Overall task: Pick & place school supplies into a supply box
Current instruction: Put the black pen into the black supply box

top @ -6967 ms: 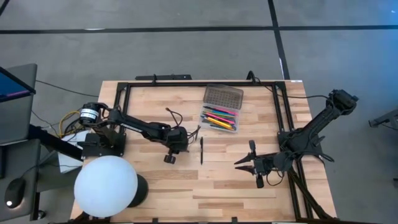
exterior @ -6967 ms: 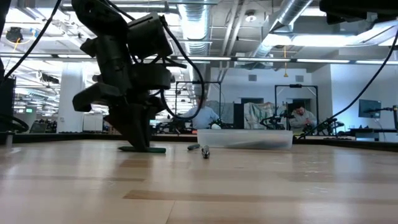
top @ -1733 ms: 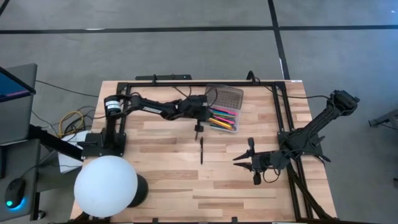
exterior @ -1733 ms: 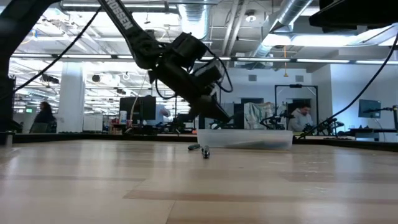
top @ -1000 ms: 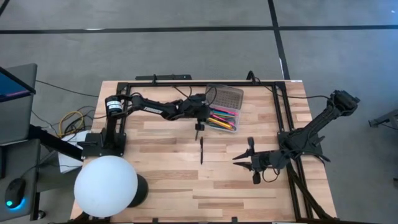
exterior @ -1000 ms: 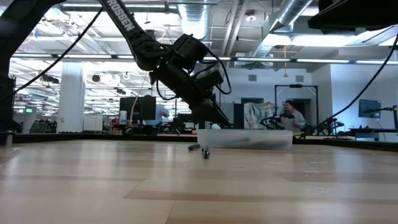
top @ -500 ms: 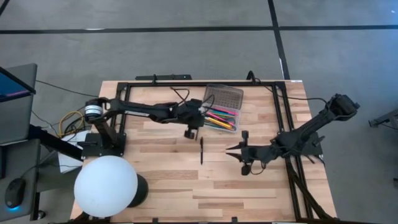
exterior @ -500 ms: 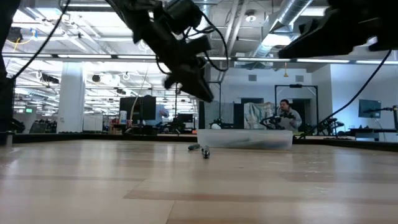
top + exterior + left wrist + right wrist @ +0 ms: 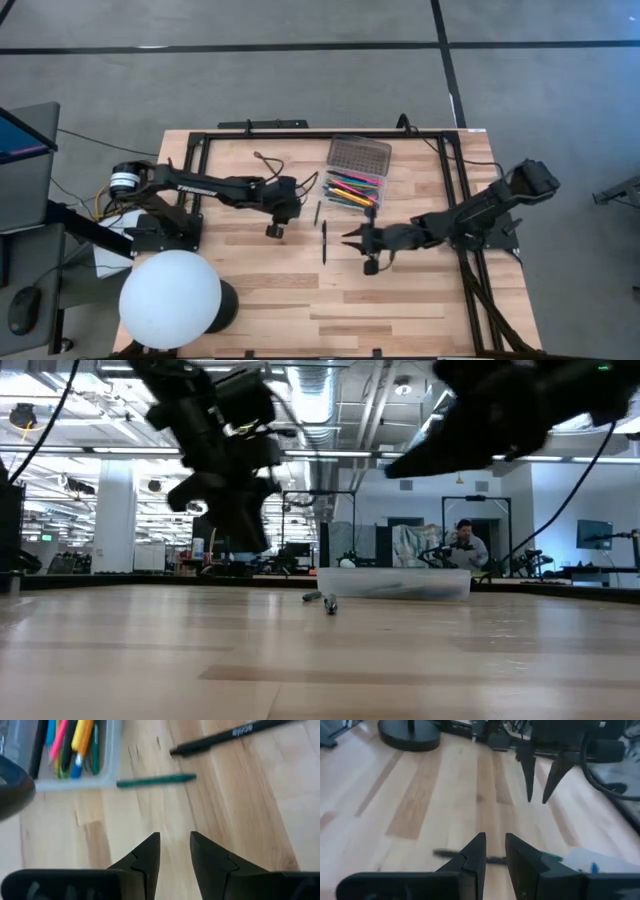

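A black pen lies on the wooden table, with a thin green pen beside it, closer to the supply box. The translucent box holds several coloured pens, and its dotted lid lies on its far side. My left gripper hangs open over bare wood, left of both pens, pointing steeply down. My right gripper is open just right of the black pen, fingers aimed at it, and holds nothing.
A white globe lamp stands at the table's near left corner. A black metal frame runs along the table's far half and down its right side. Bare wood lies near the front edge.
My left gripper has risen clear of the table and moved slightly toward its far side. My right gripper has travelled toward the table's left, sinking slightly, up to the black pen. A green pen has gone from the table into the box; the other pens and the box lie unmoved.
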`<state>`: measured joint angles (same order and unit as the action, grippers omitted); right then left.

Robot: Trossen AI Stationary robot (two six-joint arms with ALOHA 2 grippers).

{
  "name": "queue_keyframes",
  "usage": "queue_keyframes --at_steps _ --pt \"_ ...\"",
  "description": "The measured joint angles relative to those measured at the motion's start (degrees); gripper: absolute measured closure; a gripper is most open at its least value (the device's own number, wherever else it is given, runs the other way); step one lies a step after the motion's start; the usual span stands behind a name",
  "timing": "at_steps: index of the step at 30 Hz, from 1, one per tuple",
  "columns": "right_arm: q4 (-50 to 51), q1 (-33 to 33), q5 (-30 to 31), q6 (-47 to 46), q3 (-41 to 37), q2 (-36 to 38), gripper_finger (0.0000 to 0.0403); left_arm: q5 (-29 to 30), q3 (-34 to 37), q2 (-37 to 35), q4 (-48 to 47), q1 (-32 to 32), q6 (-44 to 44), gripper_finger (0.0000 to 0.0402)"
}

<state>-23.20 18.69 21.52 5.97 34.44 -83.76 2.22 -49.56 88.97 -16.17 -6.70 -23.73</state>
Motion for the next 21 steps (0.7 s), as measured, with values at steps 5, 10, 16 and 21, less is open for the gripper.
queue_keyframes --at_steps 5,10,16,21 --pt "0.6 -3.1 -0.5 -8.6 6.9 -7.4 0.0336 0.1 12.9 -4.5 15.9 0.6 1.7 0.0300" --pt "8.1 -5.1 -0.4 -22.0 15.9 -13.6 0.0336 6.3 22.3 -9.4 27.5 0.5 0.5 0.0300" --pt "23.8 -4.8 1.2 -34.0 26.8 -22.2 0.0336 11.5 26.4 -17.8 26.4 0.5 1.2 0.0300" --pt "40.7 -4.9 2.5 -43.1 36.3 -28.5 0.0336 11.2 28.8 -22.1 25.6 0.6 1.2 0.0300"
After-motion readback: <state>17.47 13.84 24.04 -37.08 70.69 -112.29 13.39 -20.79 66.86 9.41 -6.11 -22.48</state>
